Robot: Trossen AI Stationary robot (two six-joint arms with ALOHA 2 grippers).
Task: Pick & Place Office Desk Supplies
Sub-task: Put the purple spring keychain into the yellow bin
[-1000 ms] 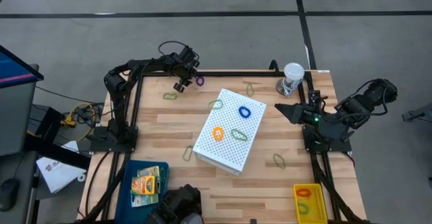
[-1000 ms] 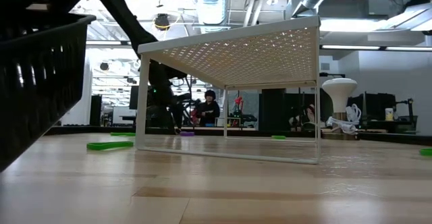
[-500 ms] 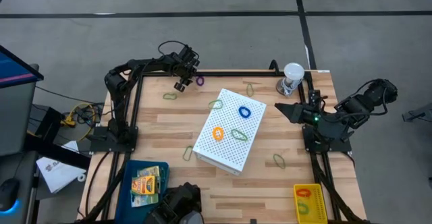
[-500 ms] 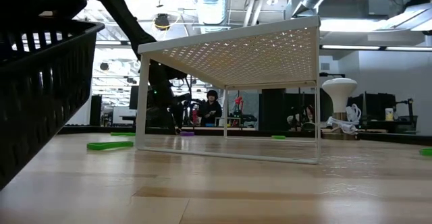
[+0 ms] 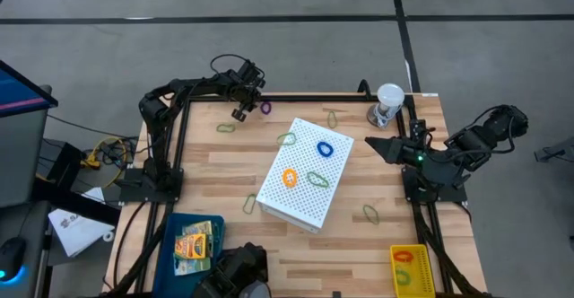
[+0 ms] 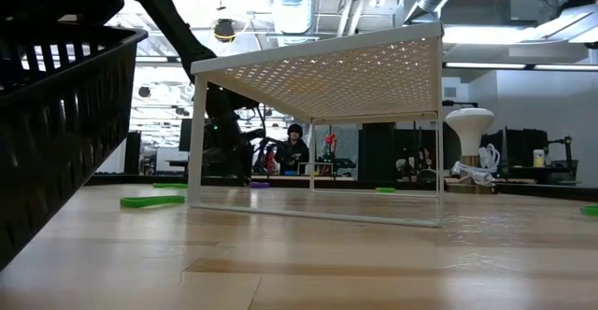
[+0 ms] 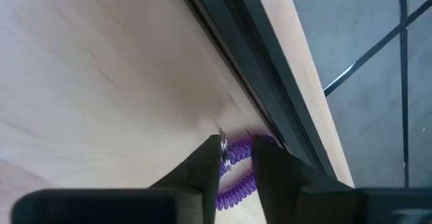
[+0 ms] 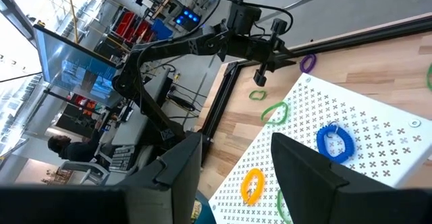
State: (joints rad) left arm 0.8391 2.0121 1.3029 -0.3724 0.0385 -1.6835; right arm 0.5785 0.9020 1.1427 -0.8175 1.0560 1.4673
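Left gripper (image 5: 244, 112) hangs at the table's (image 5: 206, 168) far edge beside a purple loop (image 5: 265, 108); blue (image 5: 325, 149) and orange (image 5: 290, 178) loops lie on the white box (image 5: 300, 204); right gripper (image 5: 374, 144) waits near the lamp (image 5: 388, 100).

Four loops (image 5: 324, 149) on perforated box (image 5: 300, 193), table centre.

A wooden bench (image 5: 224, 159) seen from above holds a big white perforated box (image 5: 305, 174) at its centre, set at an angle. A small lamp with a white top (image 5: 389, 103) stands near the far right corner.
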